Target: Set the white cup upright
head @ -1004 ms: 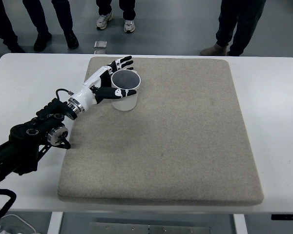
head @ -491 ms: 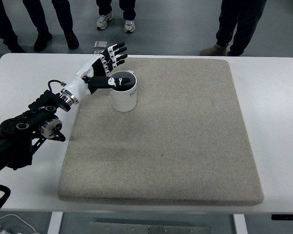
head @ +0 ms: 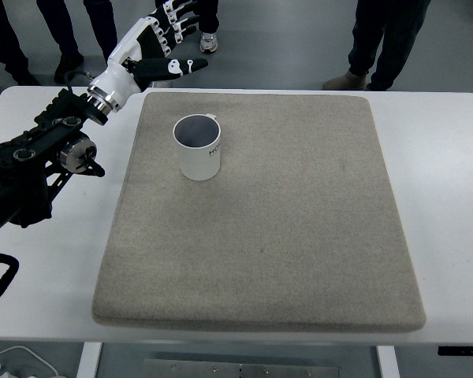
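The white cup [head: 199,148] stood upright on the grey mat [head: 299,236], in the far left part of it, with its open mouth facing up; so the main step of the task looked already done, and the step in hand was, by my judgement, the retreat of the arm. The left robot hand [head: 158,43] was high above the far left corner of the mat, well apart from the cup; its fingers [head: 177,20] were spread and relaxed and they held nothing; the thumb pointed to the right. The right arm was not visible in the view.

The next move probably called for very little; the arm needed only to go away to its side of the bench [head: 449,157] without passing low over the cup, because a touch at the rim could tip it again.

The cup was a plain white cylinder, dark and shadowed inside, with some small dark print on its side that was too small to read; a small white part at the far rim may have been a handle, but I cannot tell. It sat flat on the mat and did not lean; it looked light and easy to knock over.

Legs and shoes of people [head: 378,39] showed beyond the far edge of the bench.
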Motion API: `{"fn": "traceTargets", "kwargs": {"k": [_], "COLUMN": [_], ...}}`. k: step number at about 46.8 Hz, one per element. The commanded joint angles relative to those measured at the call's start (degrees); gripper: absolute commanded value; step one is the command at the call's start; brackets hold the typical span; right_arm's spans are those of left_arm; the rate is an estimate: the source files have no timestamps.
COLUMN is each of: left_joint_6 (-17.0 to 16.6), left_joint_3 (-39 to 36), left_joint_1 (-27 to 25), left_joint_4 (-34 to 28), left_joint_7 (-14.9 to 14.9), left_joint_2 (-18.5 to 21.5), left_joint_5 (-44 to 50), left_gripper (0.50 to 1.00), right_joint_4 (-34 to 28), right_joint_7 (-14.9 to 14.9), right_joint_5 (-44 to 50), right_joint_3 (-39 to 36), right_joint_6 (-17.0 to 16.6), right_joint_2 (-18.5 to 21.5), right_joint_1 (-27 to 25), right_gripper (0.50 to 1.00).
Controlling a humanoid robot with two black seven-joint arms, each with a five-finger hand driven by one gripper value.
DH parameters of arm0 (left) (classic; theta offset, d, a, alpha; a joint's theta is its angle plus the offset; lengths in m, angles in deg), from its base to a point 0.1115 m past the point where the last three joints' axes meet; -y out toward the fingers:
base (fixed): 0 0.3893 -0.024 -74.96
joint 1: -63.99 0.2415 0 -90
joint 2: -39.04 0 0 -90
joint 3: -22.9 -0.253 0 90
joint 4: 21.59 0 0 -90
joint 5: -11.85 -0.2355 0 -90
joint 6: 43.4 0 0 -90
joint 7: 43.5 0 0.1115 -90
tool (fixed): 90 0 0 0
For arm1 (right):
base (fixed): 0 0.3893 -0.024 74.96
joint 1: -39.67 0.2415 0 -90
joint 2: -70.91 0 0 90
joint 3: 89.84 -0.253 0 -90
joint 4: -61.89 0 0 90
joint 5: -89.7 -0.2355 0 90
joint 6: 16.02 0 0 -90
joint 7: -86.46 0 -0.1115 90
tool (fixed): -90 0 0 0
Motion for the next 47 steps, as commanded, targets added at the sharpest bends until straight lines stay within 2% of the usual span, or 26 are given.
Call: {"fn": "traceTargets", "kwargs": {"k": [1,9,20,27,32,39,47], "left_joint_6": [0.75,1.01,0.31,0.75,-0.13,0.31,0.49], "left_joint_3": [-0.21,-0.38,-0.47,-0.38,-0.73,-0.21,0.32], "left_joint_1": [-2.78,-6.65,-8.58,-8.59,-7.97,-8.06,-7.88], "left_joint_4": [2.37,6.33,10.63,12.65,14.41,17.40,17.49], "left_joint_7": [0.00,0.00,0.00,0.00,0.00,-3.71,-9.85], "left_joint_2": [0.61,0.61,0.61,0.61,0.69,0.43,0.43], "left_joint_5": [1.58,5.62,15.46,18.01,18.28,18.46,23.10], "left_gripper": [0.990,0.988,0.992,0.994,0.994,0.994,0.994], "right_joint_4": [0.00,0.00,0.00,0.00,0.00,0.00,0.00], "right_joint_7": [0.00,0.00,0.00,0.00,0.00,0.00,0.00], "right_joint_5": [0.00,0.00,0.00,0.00,0.00,0.00,0.00], "right_joint_3": [0.00,0.00,0.00,0.00,0.00,0.00,0.00], "right_joint_6": [-0.01,0.07,0.07,0.07,0.07,-0.01,-0.01], "right_joint_2": [0.00,0.00,0.00,0.00,0.00,0.00,0.00], "right_joint_1": [0.00,0.00,0.00,0.00,0.00,0.00,0.00], "right_gripper": [0.930,0.930,0.930,0.930,0.930,0.930,0.930]}}
